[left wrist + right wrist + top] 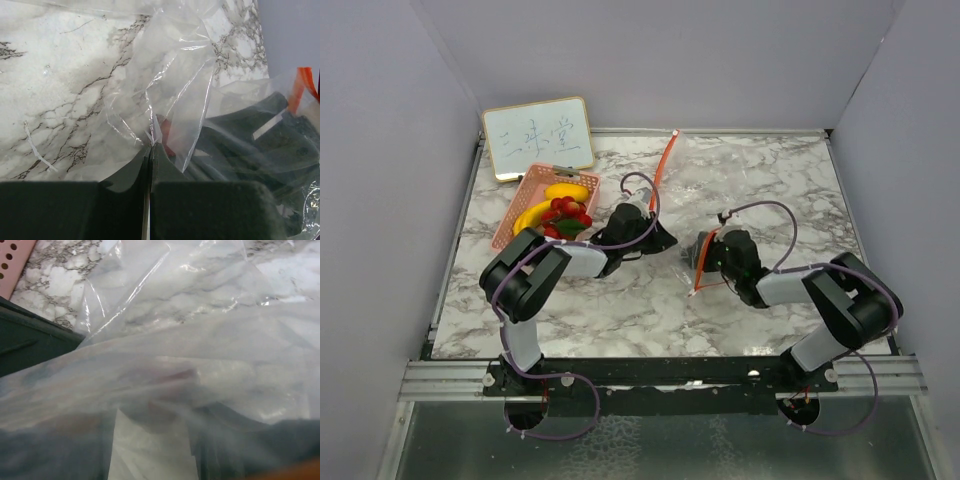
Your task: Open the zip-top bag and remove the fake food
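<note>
The left hand [151, 146] is pinched shut on the zip-top bag [175, 65] film. The state of the right hand [703, 258] cannot be told. The film may be torn by hard pulling.

The basket [525, 195] sits on the desk [620, 300] at its far left, and the fake food [560, 205] is piled in it. The whiteboard [538, 137] stands behind the basket. The zip-top bag [170, 75] lies mid-desk, right of the basket, between the left gripper [151, 150] on its left and the right gripper [703, 255] on its right.
</note>
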Motion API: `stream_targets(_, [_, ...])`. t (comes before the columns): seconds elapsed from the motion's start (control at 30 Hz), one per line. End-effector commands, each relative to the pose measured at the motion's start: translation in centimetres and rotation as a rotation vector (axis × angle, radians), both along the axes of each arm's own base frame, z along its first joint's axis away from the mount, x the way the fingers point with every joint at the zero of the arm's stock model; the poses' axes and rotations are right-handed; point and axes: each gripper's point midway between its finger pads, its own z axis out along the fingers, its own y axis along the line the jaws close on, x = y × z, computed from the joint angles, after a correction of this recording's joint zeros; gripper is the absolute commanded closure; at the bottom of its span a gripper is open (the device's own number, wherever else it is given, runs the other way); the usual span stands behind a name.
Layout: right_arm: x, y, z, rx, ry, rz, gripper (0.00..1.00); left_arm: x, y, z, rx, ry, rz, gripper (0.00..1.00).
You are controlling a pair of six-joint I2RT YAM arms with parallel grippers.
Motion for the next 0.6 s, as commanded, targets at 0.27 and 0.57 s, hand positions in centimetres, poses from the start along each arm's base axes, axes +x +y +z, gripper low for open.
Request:
stream_targets(0.27, [-4.0, -5.8, 4.2, -0.065, -0.015, -0.156, 0.76, 0.9, 0.7, -0.2, -0.062, 0.028, 0.025, 1.0])
stream_targets(0.57, [-7.5, -7.4, 8.1, -0.03, -0.061, -0.127, 0.76, 1.4, 1.1, -0.6, -0.047, 0.037, 0.057, 1.0])
